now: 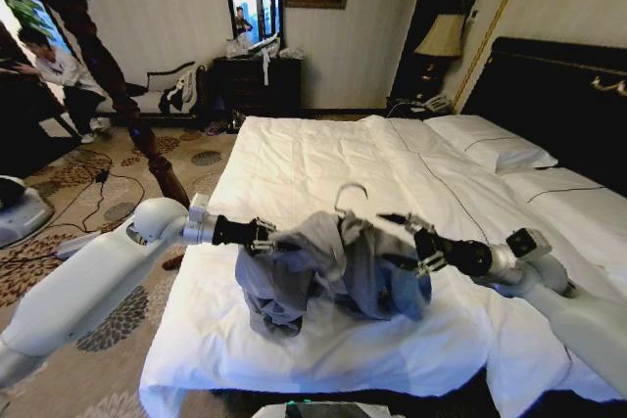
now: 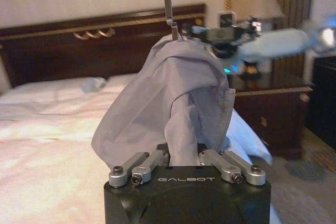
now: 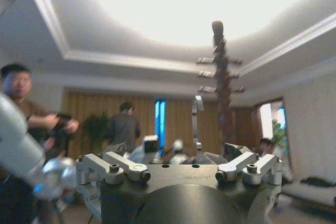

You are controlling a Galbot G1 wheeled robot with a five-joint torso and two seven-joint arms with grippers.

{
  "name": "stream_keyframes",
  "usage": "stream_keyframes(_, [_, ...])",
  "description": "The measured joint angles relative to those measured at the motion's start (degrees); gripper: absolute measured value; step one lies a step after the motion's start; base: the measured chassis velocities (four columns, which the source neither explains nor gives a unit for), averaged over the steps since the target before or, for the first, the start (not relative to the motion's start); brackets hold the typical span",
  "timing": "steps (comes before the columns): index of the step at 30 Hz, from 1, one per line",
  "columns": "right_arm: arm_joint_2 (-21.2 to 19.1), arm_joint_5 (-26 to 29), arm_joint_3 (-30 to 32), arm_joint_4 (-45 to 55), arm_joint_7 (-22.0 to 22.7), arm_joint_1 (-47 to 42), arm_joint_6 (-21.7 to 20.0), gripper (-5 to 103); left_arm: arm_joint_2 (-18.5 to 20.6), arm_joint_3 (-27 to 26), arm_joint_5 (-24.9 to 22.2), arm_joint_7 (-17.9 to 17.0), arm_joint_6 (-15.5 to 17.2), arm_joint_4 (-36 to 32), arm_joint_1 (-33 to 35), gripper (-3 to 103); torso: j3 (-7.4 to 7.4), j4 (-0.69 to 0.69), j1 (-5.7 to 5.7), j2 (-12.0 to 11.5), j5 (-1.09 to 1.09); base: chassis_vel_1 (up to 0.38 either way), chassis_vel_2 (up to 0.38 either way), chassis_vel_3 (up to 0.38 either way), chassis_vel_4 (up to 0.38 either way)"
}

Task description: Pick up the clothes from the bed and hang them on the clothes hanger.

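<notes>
The clothes, a light blue-grey shirt (image 1: 318, 261), hang bunched a little above the white bed (image 1: 323, 154), draped over the clothes hanger. Of the hanger only its silver hook (image 1: 351, 193) shows, sticking up out of the cloth; its black body is hidden. My left gripper (image 1: 263, 238) is shut on a fold of the shirt (image 2: 173, 98) at the shirt's left side. My right gripper (image 1: 400, 242) stands open at the shirt's right side, fingers spread close to the cloth. In the right wrist view the hook (image 3: 196, 124) rises just beyond that gripper's body.
A tall dark turned-wood pole (image 1: 147, 134) stands on the carpet left of the bed. White pillows (image 1: 490, 144) lie against the black headboard (image 1: 558, 95). A nightstand with a lamp (image 1: 441, 41) is at the far corner, a dresser (image 1: 257, 80) by the back wall.
</notes>
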Motion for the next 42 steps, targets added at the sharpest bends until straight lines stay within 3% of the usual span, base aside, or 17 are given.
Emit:
stream_keyframes(4, [1.0, 0.9, 0.5, 0.5, 1.6, 0.2, 0.8, 100, -0.2, -1.9, -2.9, -2.7, 0.0, 1.6, -0.1, 19, 0.00, 0.01, 0.00, 0.0, 0.00, 0.000, 0.000, 0.000, 0.000])
stream_keyframes(8, [2.4, 0.7, 1.2, 1.1, 2.5, 0.1, 1.2, 100, 0.2, -3.5, -10.3, -9.2, 0.1, 4.2, -2.4, 19, 0.00, 0.00, -0.01, 0.0, 0.00, 0.000, 0.000, 0.000, 0.000])
stream_keyframes(11, [2.5, 0.3, 1.3, 1.1, 2.5, 0.0, 1.4, 100, 0.7, -3.9, -12.7, -11.2, 0.1, 5.1, -3.6, 19, 0.00, -0.01, 0.00, 0.0, 0.00, 0.000, 0.000, 0.000, 0.000])
stream_keyframes(12, [2.7, -0.1, 1.3, 1.1, 2.5, -0.1, 1.5, 100, 1.5, -4.5, -15.5, -13.0, 0.1, 6.4, -5.5, 19, 0.00, -0.01, 0.00, 0.0, 0.00, 0.000, 0.000, 0.000, 0.000])
stream_keyframes(18, [3.3, -1.5, 1.4, 1.7, 2.3, -0.3, 1.5, 100, 4.4, -5.5, -22.1, -16.1, -0.6, 11.1, -11.3, 19, 0.00, 0.02, -0.01, 0.0, 0.00, 0.000, 0.000, 0.000, 0.000])
stream_keyframes(22, [3.6, -2.5, 1.5, 2.0, 2.1, -0.7, 1.5, 100, 4.9, -5.4, -24.2, -18.8, -2.1, 14.0, -14.8, 19, 0.00, 0.00, 0.00, 0.0, 0.00, 0.000, 0.000, 0.000, 0.000])
stream_keyframes(28, [3.8, -3.5, 1.5, 2.2, 1.3, -0.8, 1.7, 100, 6.7, -4.1, -25.5, -19.9, -2.1, 19.2, -20.6, 19, 0.00, -0.01, 0.00, 0.0, -0.01, 0.000, 0.000, 0.000, 0.000])
stream_keyframes(34, [3.9, -4.5, 1.2, 1.7, 0.0, -0.7, 1.8, 100, 9.3, -1.2, -25.3, -19.7, 0.7, 25.9, -27.5, 19, 0.00, 0.03, 0.00, 0.0, -0.01, 0.000, 0.000, 0.000, 0.000])
stream_keyframes(42, [4.4, -5.3, 1.2, 1.4, -0.9, -0.5, 1.9, 100, 8.0, 4.2, -27.5, -23.9, 3.6, 35.7, -37.2, 19, 0.00, 0.00, 0.00, 0.0, 0.00, 0.000, 0.000, 0.000, 0.000])
